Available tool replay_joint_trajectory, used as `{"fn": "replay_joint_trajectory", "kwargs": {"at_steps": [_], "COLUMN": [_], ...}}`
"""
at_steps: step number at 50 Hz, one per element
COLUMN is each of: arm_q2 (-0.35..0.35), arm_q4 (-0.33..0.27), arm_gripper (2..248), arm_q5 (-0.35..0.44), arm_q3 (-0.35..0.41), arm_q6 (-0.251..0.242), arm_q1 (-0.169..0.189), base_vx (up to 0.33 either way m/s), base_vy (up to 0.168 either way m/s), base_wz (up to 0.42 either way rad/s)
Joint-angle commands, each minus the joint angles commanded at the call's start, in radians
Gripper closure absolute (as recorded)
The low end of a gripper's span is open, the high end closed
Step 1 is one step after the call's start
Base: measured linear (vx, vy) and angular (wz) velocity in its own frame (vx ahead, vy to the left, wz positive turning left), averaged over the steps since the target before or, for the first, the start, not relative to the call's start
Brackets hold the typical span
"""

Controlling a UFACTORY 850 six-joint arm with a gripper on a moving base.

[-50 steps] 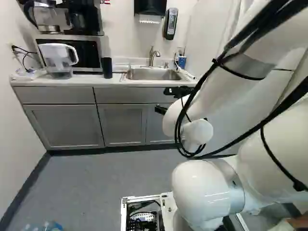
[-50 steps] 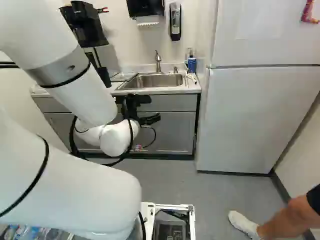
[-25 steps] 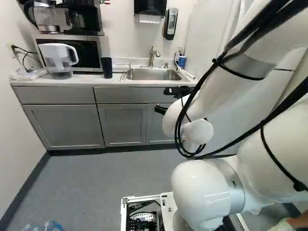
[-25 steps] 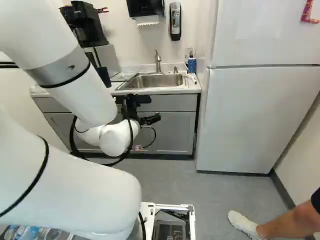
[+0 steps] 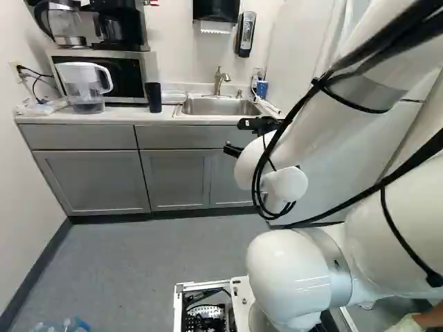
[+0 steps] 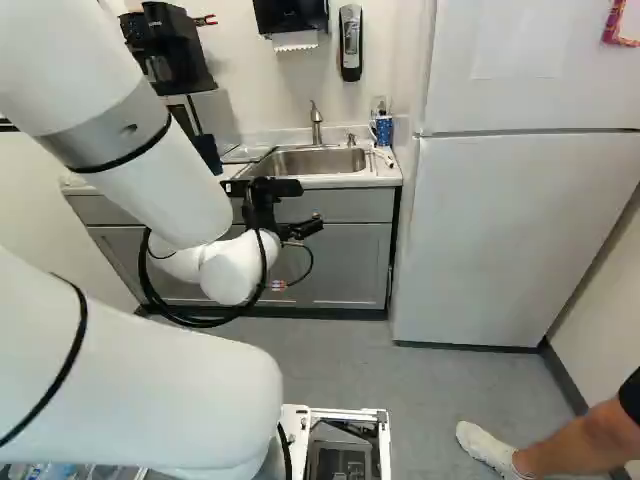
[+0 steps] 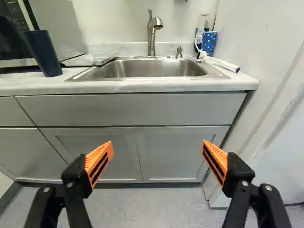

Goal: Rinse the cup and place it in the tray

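Hanging out in front of the sink cabinets, just left of the middle of the right base view, it's the gripper [image 6: 303,228], fingers spread wide!
And there's the dark blue cup [image 5: 154,97], upright on the counter [image 5: 124,117], upper left of the left base view, with the flat tray [image 5: 174,97] between it and the sink [image 5: 221,106]; a spotted blue cup [image 7: 209,43] stands by the faucet's other side.

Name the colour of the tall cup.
The tall cup is dark blue, clearest in the wrist view.
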State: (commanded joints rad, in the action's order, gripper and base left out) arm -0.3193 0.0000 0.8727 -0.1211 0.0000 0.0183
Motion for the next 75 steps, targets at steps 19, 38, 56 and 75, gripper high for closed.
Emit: {"fn": "replay_joint_trajectory", "kwargs": {"at_steps": [19, 38, 56, 75], "arm_q2": [-0.005, -0.006, -0.002, 0.006], "arm_q4": [0.000, 0.000, 0.000, 0.000], "arm_gripper": [3, 3, 3, 3], "arm_q5": [0.000, 0.000, 0.000, 0.000], "arm_q3": [-0.043, -0.088, -0.133, -0.184], "arm_q6": [0.000, 0.000, 0.000, 0.000], "arm_q1": [0.018, 0.019, 0.018, 0.017], "base_vx": [0.000, 0.000, 0.000, 0.000], "base_vy": [0.000, 0.000, 0.000, 0.000], "base_wz": [0.000, 0.000, 0.000, 0.000]}}
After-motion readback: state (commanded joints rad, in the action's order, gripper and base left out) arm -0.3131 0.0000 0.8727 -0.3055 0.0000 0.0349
